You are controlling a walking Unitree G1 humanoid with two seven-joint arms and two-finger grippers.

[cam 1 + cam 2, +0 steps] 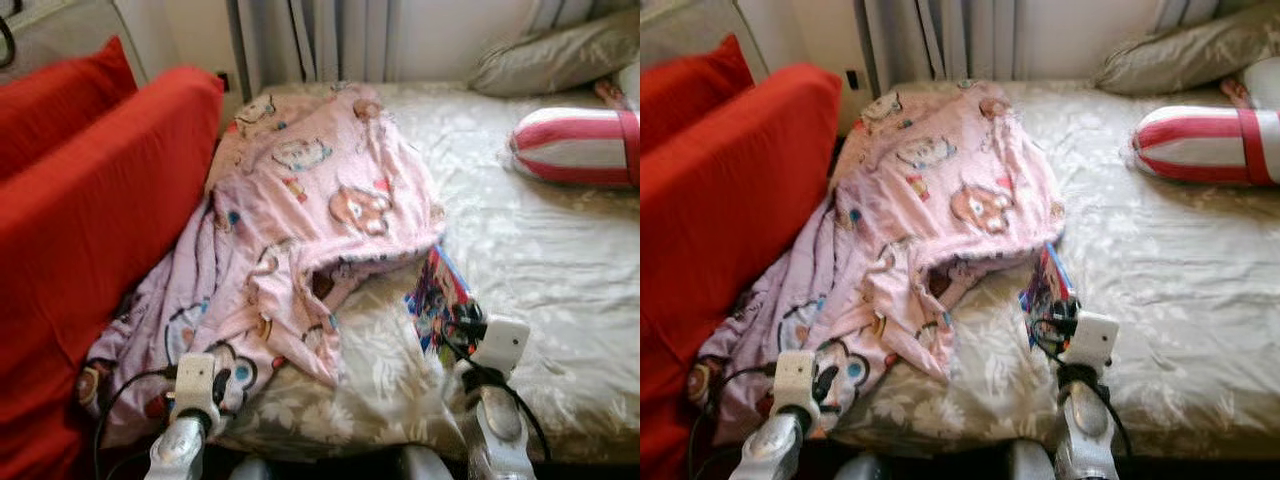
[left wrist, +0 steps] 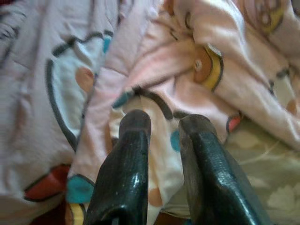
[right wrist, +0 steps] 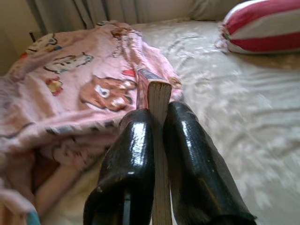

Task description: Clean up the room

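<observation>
Colourful book is clamped edge-up in your R gripper above the bed beside the pink blanket, L gripper slightly parted over blanket; carry-off step, so next pick a drop spot.

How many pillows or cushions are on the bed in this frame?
2, possibly more: a red-and-white striped bolster on the right side of the bed, and a grey pillow behind it at the wall. A pale shape at the right edge may be a third, cut off.
</observation>
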